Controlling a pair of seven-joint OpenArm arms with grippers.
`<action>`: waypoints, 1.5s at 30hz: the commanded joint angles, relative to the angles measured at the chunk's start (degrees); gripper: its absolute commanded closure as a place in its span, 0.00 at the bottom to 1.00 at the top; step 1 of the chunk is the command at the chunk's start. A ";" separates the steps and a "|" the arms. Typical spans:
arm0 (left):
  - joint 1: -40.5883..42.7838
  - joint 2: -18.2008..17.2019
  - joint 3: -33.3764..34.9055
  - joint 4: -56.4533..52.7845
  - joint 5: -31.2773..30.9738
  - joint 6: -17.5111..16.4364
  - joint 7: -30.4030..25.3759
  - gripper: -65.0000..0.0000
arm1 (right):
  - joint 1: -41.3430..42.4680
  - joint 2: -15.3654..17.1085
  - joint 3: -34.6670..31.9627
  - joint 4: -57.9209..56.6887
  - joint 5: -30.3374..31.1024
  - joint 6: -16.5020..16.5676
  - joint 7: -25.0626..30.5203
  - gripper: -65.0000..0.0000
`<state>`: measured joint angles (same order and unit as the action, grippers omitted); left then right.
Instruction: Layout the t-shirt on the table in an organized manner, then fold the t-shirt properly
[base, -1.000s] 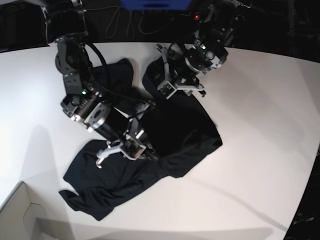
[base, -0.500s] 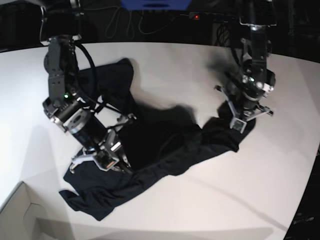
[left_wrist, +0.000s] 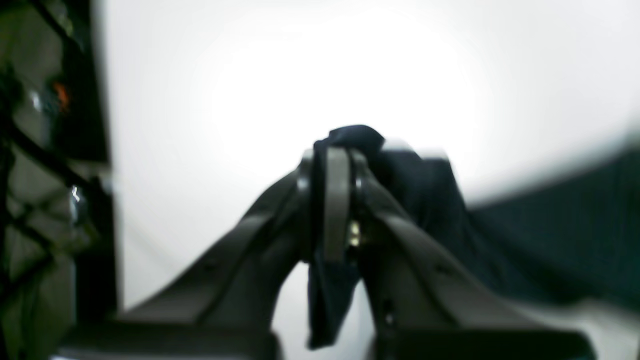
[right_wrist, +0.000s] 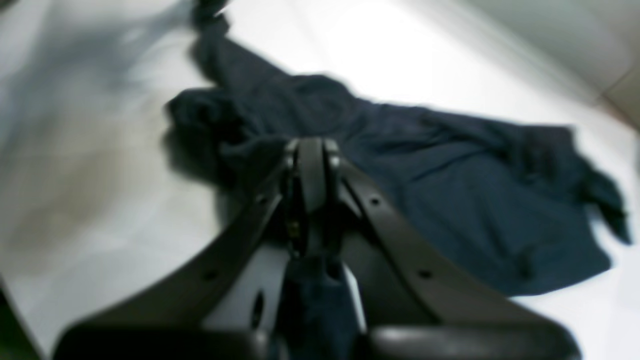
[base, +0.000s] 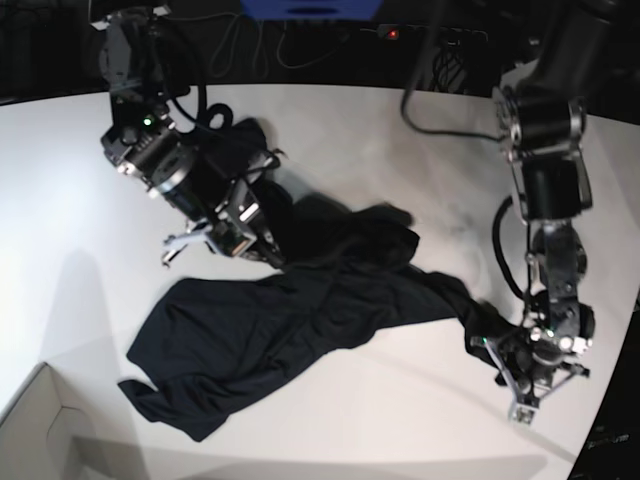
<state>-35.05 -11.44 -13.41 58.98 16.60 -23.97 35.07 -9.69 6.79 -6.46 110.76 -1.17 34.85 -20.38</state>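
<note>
A white bench (base: 330, 120) with a curved edge fills the base view, dark cabling behind it and a pale cardboard box corner (base: 40, 430) at the lower left. The black t-shirt (base: 260, 330) lies across the middle, crumpled and stretched in a diagonal band. The right gripper (base: 245, 235) pins cloth near the shirt's upper middle, while the left gripper (base: 520, 375) holds a corner far out toward the bench's rim; pulling from two well-separated points looks meant to draw the fabric open for laying out.

In the left wrist view, the left gripper (left_wrist: 336, 200) has its fingers pressed together on a pinch of t-shirt (left_wrist: 425, 200), a tail of fabric hanging below them.

In the right wrist view, the right gripper (right_wrist: 310, 190) is likewise clamped on the t-shirt (right_wrist: 450, 175), whose body spreads out rumpled beyond. Bunched folds near the middle remain; the bench's near rim leaves the left arm little further room.
</note>
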 joint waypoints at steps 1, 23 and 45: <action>-3.50 -0.29 0.09 -0.74 -0.29 0.19 -2.67 1.00 | -0.46 0.03 0.17 1.20 0.86 -0.08 1.52 1.00; -29.17 -1.70 -0.44 -6.01 -0.73 0.19 -11.03 1.00 | -11.36 -10.00 -4.93 1.28 0.77 -0.08 1.52 1.00; -12.56 -5.39 -0.52 -5.13 -5.30 6.34 -20.87 0.36 | -11.10 -12.81 -8.18 1.28 -9.34 -0.08 1.35 1.00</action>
<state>-45.06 -15.88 -13.78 53.08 11.42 -17.98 15.88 -21.34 -5.43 -14.48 111.00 -11.64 34.70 -20.60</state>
